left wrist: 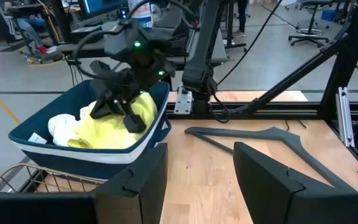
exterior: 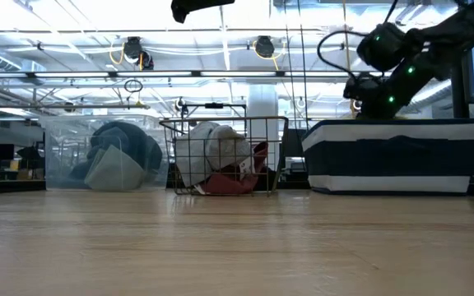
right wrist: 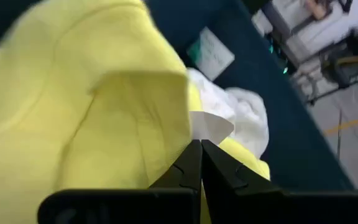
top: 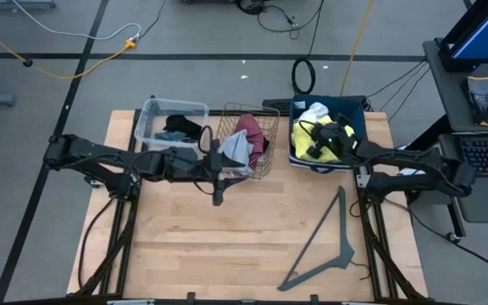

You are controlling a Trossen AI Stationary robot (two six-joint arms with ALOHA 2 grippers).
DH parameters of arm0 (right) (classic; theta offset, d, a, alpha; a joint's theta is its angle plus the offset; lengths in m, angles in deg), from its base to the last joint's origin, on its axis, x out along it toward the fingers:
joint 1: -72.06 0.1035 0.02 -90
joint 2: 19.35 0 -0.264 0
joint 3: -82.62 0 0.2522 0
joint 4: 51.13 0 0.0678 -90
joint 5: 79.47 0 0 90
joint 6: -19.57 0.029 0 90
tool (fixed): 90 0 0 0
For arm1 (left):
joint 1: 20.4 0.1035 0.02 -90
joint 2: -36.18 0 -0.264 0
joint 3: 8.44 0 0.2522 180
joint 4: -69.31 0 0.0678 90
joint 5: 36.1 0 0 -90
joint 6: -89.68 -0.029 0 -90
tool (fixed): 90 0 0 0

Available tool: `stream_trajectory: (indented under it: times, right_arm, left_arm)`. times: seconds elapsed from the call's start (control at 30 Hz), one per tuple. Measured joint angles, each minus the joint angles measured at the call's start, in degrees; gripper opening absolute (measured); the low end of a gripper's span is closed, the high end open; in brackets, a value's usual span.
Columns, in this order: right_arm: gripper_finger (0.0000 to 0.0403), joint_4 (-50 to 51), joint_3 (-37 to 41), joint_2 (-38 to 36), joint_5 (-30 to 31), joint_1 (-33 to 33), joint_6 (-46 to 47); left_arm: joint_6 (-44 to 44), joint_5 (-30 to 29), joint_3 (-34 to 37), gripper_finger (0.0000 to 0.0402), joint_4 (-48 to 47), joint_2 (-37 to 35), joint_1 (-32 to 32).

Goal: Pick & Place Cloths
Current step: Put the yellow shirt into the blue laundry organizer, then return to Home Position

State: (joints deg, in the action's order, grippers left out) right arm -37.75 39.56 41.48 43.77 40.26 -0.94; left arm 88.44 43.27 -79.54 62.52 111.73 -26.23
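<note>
Yellow cloth lies bunched in the navy bin at the bench's far right, touching a white cloth beside it. Right claw is down inside the bin on the yellow fabric, fingertips together; whether fabric is pinched between them cannot be told. Maroon and grey cloths sit in the wire basket, dark ones in the clear tub. Left claw hangs over the bench just before the basket, fingers apart. Grey hanger bar lies on the near right of the bench.
</note>
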Motion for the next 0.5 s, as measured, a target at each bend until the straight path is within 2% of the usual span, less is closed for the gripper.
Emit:
stream_trajectory:
  times: [0.2, 0.5]
  right_arm:
    - [0.0, 0.15, 0.0, 1.79, -0.56, -2.67, 2.43]
    - [0.0, -1.44, 0.07, -6.62, -0.02, -0.59, 1.86]
  left_arm:
    - [0.0, 0.02, -0.02, 0.0186, -0.65, 0.02, -0.52]
    - [0.0, 0.04, -0.02, 0.0186, -0.83, 0.02, -1.74]
